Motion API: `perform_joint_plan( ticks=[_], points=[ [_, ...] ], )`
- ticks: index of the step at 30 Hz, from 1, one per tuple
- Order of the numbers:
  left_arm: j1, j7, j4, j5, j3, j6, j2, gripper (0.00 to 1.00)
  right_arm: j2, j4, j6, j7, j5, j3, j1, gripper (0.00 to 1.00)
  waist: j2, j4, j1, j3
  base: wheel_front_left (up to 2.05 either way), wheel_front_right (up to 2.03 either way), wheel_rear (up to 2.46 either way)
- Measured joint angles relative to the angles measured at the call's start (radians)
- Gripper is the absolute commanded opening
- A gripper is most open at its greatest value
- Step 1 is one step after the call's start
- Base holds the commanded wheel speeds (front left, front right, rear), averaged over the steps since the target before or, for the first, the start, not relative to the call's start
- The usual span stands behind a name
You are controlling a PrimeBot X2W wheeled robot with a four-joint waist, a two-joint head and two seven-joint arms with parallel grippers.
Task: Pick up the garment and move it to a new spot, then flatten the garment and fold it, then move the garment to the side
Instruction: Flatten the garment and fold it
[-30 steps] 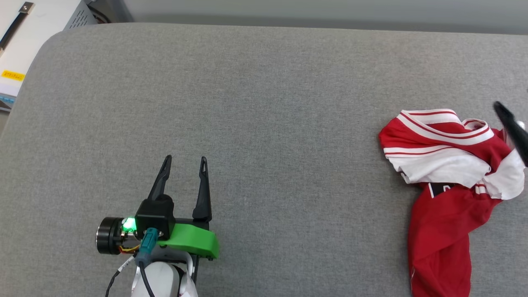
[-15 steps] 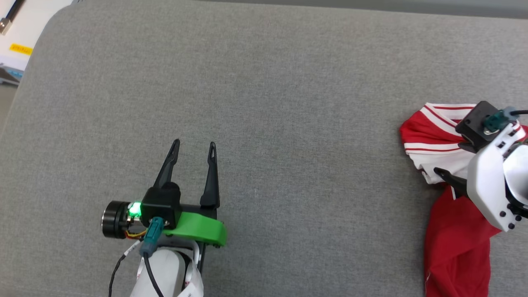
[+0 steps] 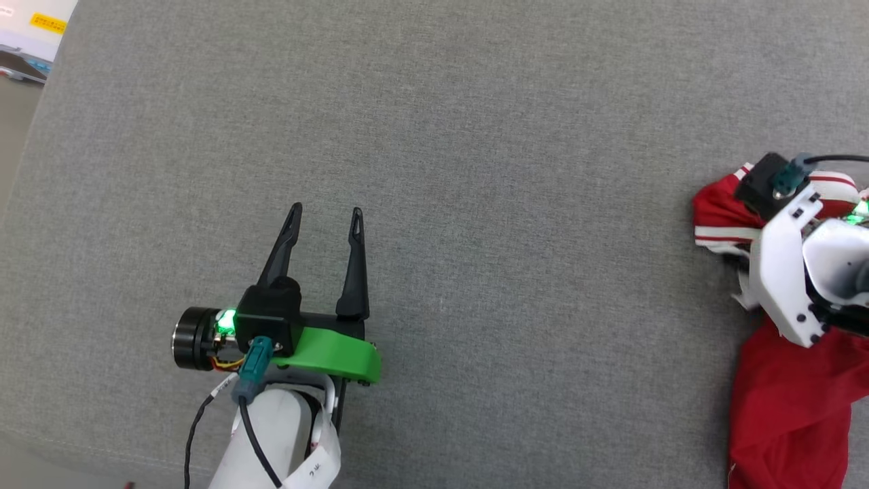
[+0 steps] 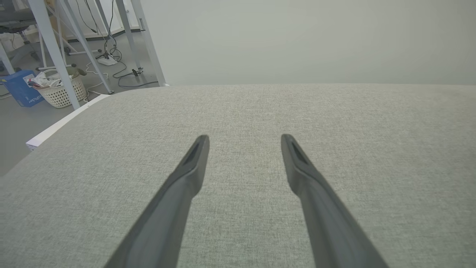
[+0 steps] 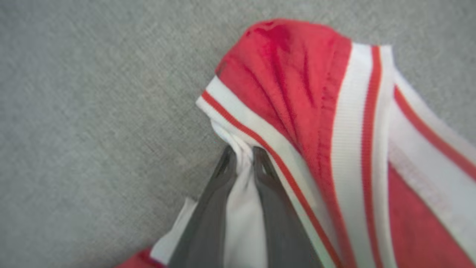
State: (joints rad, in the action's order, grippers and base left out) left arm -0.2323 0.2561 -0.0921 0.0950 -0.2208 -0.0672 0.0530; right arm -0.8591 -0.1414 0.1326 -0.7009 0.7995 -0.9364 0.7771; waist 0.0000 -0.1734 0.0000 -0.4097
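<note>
Looks like a robotics lab: metal frame legs (image 4: 51, 56), loose cables (image 4: 124, 74) on the floor (image 4: 15, 126), a white basket (image 4: 61, 95), and a grey padded bench (image 4: 334, 119).

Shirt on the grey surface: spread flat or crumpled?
Crumpled. The shirt lies bunched in folds on the grey surface, and the right gripper pinches a white fold of it.
</note>
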Motion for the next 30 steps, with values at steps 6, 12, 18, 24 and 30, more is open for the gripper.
perform_joint_plan(
  ticks=[6,12,18,24,30],
  points=[
    [0.009,0.0,-0.007,-0.001,0.01,0.0,0.0,1.0,0.047,0.021,-0.001,0.145,0.088,0.025,0.029,0.0,0.0,0.012,0.0001,0.032,0.0,0.0,0.0],
    [0.012,0.0,-0.006,-0.006,0.003,0.003,0.0,1.0,0.068,0.101,-0.001,0.204,0.134,0.069,0.11,0.0,0.0,0.02,0.0,0.075,0.0,0.0,0.0],
    [0.013,0.0,0.001,-0.006,-0.001,0.005,0.0,1.0,0.202,0.069,-0.001,0.219,0.118,0.036,0.205,0.0,0.0,0.0,0.0,0.068,0.0,0.0,0.0],
    [0.01,0.0,-0.001,0.002,-0.012,0.004,0.0,1.0,0.423,-0.082,-0.001,0.267,0.089,-0.076,0.294,0.0,0.0,-0.019,0.0,0.034,0.0,0.0,0.0],
    [-0.005,0.0,-0.003,0.011,-0.017,-0.003,0.0,1.0,0.583,-0.239,-0.001,0.301,0.101,-0.242,0.315,0.0,0.0,-0.038,0.0001,-0.005,0.0,0.0,0.0]
  ],
)
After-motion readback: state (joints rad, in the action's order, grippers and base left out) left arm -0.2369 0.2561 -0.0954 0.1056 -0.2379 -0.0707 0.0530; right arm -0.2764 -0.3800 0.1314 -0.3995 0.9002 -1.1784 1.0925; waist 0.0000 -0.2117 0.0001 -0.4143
